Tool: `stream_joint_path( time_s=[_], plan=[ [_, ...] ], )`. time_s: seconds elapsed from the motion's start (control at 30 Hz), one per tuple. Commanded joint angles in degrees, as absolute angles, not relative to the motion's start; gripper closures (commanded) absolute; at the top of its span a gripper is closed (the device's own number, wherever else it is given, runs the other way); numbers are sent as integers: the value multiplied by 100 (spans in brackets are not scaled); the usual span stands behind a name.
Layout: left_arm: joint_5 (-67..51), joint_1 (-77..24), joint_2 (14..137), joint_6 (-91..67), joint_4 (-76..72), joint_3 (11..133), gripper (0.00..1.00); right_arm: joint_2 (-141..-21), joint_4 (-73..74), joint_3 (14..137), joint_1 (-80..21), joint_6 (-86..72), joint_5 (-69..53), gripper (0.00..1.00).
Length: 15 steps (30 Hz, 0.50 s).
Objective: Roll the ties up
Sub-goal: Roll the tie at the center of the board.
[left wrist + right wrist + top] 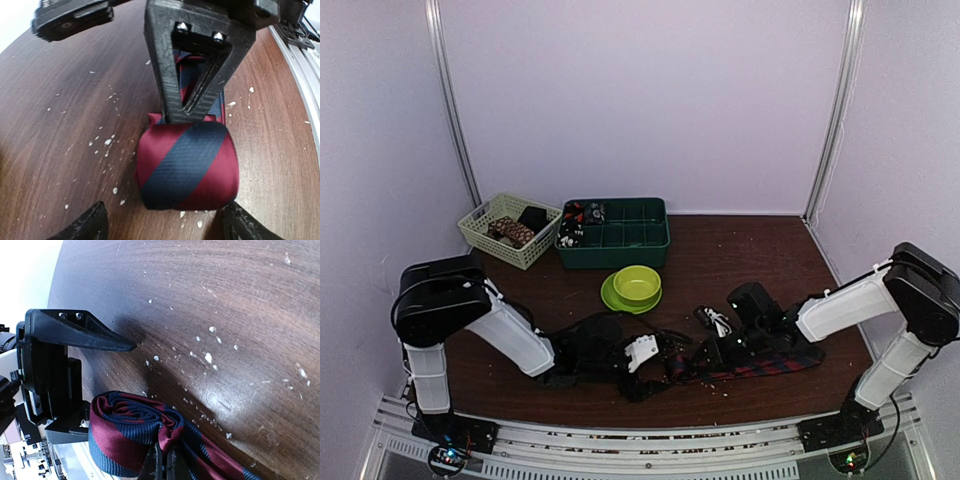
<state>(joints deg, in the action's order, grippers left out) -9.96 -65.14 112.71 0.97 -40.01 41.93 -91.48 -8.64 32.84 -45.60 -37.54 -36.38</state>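
Note:
A tie with red and navy diagonal stripes (770,365) lies along the table's front, and its left end is wound into a roll (187,167). The roll (127,432) stands on its edge on the wood. My left gripper (165,227) is open, its two fingertips standing either side of the roll's near end without touching it. My right gripper (164,467) is shut, pinching a fold of the tie at the roll's edge. From the left wrist view, the right gripper's fingers (192,65) sit on the strip just behind the roll. From above, both grippers (672,366) (708,357) meet at the roll.
A lime-green bowl on a plate (636,285) stands behind the grippers. Further back are a dark green compartment tray (630,240) and a beige basket (485,225), each holding rolled fabric. A small black-and-white item (715,320) lies near the right wrist. White crumbs dot the wood.

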Motion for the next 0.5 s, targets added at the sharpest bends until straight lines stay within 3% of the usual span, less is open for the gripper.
stream_joint_path(
  time_s=[0.0,0.23,0.47],
  plan=[
    [-776,-6495,11391,-385,-5100,3925,18,-9544,-26,3068,-4640,-3596,-2952,100],
    [-914,-6658,11803,-791,-5610,4242,18,-9598,-82,2938,-4769,-3718,-2800,100],
    [-70,-6917,12195,-827,-5030,4789,19,-9480,-185,2802,-4770,-3804,-2795,100]
  ],
)
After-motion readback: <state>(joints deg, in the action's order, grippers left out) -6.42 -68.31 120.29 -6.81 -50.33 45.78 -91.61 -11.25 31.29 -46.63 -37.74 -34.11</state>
